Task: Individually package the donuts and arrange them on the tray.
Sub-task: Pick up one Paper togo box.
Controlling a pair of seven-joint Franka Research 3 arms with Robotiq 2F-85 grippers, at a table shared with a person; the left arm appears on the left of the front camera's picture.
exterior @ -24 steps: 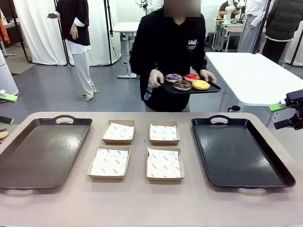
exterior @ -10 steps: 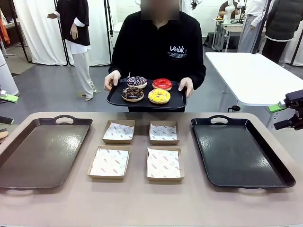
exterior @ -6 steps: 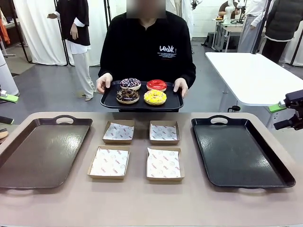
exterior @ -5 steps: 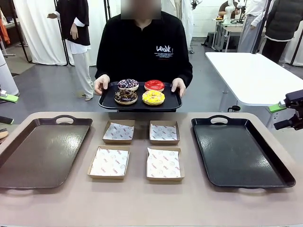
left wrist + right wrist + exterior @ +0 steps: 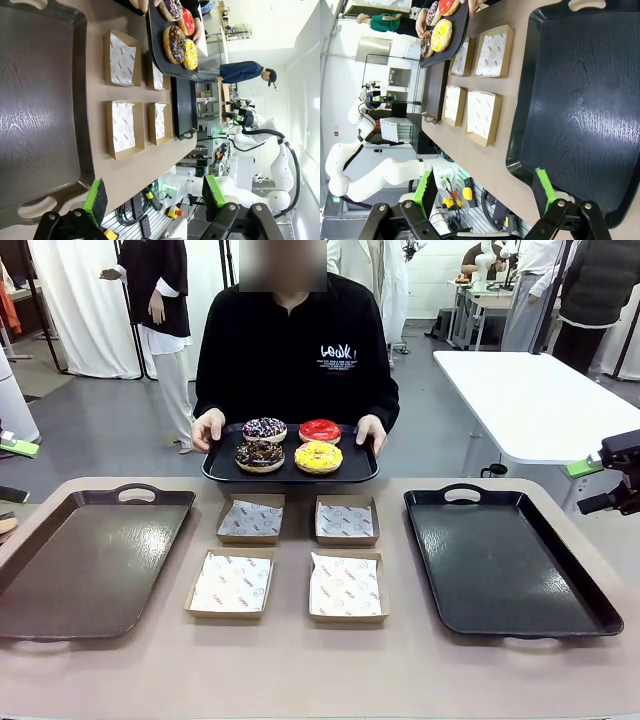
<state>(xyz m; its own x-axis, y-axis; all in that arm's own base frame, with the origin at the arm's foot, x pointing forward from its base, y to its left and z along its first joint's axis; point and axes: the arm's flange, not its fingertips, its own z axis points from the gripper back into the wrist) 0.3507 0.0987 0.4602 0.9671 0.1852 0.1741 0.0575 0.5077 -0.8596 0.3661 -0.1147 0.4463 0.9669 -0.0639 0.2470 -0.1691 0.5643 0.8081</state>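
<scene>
- Four ring-shaped donuts [image 5: 176, 44] are carried on a small tray [image 5: 215, 468] of black plastic with rounded corners and a raised rim.
- The small tray is held in the air by a person in a black sweater, with one hand [image 5: 208, 427] on one short side and the other hand [image 5: 370, 430] on the opposite side. It is held at the far edge of the table [image 5: 300, 670], just beyond the far boxes.
- In the far row, a dark sprinkled donut [image 5: 264, 428] with pink and white grains and a glossy red donut [image 5: 320, 430] are seen. In the near row lie a chocolate donut [image 5: 260, 455] with a rough topping and a yellow donut [image 5: 318, 456].
- Four shallow square boxes of brown cardboard are placed on the matte beige table in two rows: [image 5: 250, 518], [image 5: 347, 520], [image 5: 231, 583], [image 5: 346, 586]. Each box is lined with white printed paper.
- A large brown tray [image 5: 90, 560] with a slightly shiny surface is laid on the robot's left, and a large black tray [image 5: 500, 560] with a grained, glossy surface on its right. Both are rectangular, with cut-out handles.
- The left claw [image 5: 155, 195] is spread wide, with nothing between its green pads, above the near end of the brown tray.
- The right claw [image 5: 485, 186] is also spread wide and holds nothing, above the near corner of the black tray.
</scene>
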